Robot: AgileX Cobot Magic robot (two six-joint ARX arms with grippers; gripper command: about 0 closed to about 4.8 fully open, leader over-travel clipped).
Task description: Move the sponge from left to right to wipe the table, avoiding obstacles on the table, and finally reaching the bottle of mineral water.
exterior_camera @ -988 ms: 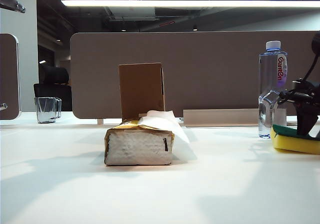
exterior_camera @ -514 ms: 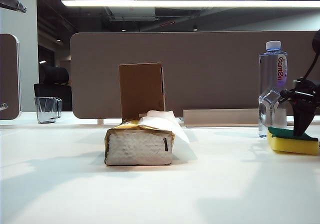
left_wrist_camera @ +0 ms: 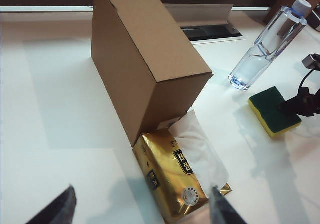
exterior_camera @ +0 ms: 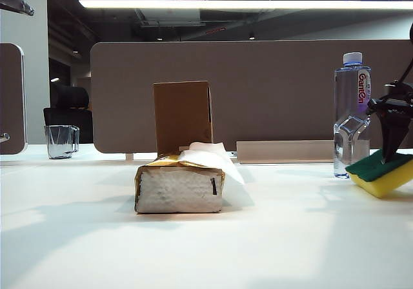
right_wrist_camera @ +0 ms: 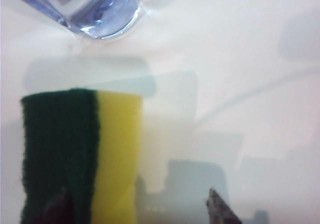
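1. Since a second ago, the sponge has tipped: it lay flat by the bottle of mineral water, and now its outer end rides up off the table while my right gripper has spread its fingers apart.
2. My right pincer reads as released. In the right wrist view one fingertip overlaps the green scouring face, the other stands clear over bare tabletop, so nothing is clamped.
3. The sponge sits just beside the bottle's base, near but apart. I judge the wipe has reached its goal and letting go is the step in hand.
4. To do it well, I should lift straight up so the finger near the green layer does not drag the tilted sponge or nudge the bottle.
5. My left gripper hangs with fingers spread, empty, high up to the left of the tissue pack and cardboard box; it should stay put.
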